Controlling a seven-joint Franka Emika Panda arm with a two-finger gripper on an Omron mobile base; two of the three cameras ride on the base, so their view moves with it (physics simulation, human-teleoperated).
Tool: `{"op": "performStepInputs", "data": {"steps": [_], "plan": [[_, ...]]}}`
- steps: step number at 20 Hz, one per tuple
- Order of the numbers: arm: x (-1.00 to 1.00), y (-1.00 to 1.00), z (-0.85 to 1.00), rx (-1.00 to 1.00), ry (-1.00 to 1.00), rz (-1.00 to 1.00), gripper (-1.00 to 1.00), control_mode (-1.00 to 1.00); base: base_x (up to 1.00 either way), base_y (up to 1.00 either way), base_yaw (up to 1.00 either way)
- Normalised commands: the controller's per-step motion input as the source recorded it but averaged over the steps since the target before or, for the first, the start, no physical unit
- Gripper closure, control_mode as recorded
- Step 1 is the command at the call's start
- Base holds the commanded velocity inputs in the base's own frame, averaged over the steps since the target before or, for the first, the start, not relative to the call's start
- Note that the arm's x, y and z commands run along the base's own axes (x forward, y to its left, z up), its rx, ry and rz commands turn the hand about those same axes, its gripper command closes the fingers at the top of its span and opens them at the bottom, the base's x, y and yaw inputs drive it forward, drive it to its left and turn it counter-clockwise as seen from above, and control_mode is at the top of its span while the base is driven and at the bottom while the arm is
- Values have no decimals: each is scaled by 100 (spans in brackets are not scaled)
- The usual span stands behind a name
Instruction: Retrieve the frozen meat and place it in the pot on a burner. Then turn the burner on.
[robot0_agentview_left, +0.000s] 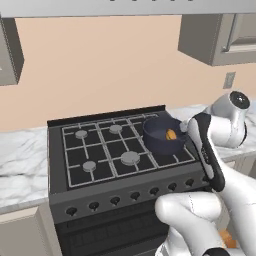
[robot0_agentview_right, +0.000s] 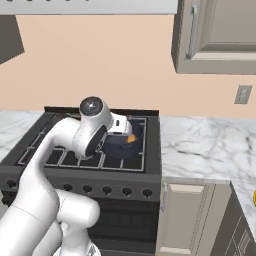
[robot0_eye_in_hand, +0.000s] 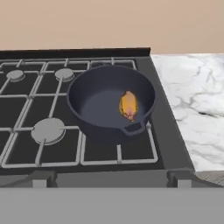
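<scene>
The dark navy-grey pot (robot0_eye_in_hand: 100, 130) stands on the right side of the black stove's grate (robot0_eye_in_hand: 52, 151), with its small handle toward the stove front. The frozen meat (robot0_eye_in_hand: 128, 105), a small orange-brown lump, lies inside the pot against its right wall. It also shows as an orange spot, the meat (robot0_agentview_left: 171, 134), in the pot (robot0_agentview_left: 159, 145) and the meat (robot0_agentview_right: 131, 139) in the pot (robot0_agentview_right: 119, 145). My gripper (robot0_eye_in_hand: 110, 178) hangs in front of and above the pot, open, its fingertips (robot0_eye_in_hand: 42, 178) wide apart with nothing between them.
A row of dark knobs (robot0_agentview_left: 135, 195) runs along the stove front. Bare burner caps (robot0_eye_in_hand: 48, 130) lie left of the pot. White marble counter (robot0_eye_in_hand: 192, 100) flanks the stove on the right. Wall cabinets (robot0_agentview_right: 215, 35) hang above, and my own arm (robot0_agentview_left: 210, 160) crosses the stove's right front corner.
</scene>
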Motion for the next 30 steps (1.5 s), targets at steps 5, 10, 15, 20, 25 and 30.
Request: {"op": "performStepInputs", "data": {"steps": [5,10,15,20,25,30], "plan": [[-100,-43,-13,0,0,-4,-100,-100,0,0,0],[-100,-50,-33,0,0,-2,-100,-100,0,0,0],[-86,-41,-31,0,-4,0,-100,-100,0,0,0],[-33,-7,-6,0,-15,0,-100,-100,0,0,0],[0,0,0,0,0,0,-100,-100,0,0,0],[0,0,0,0,0,0,-100,-100,0,0,0]]}}
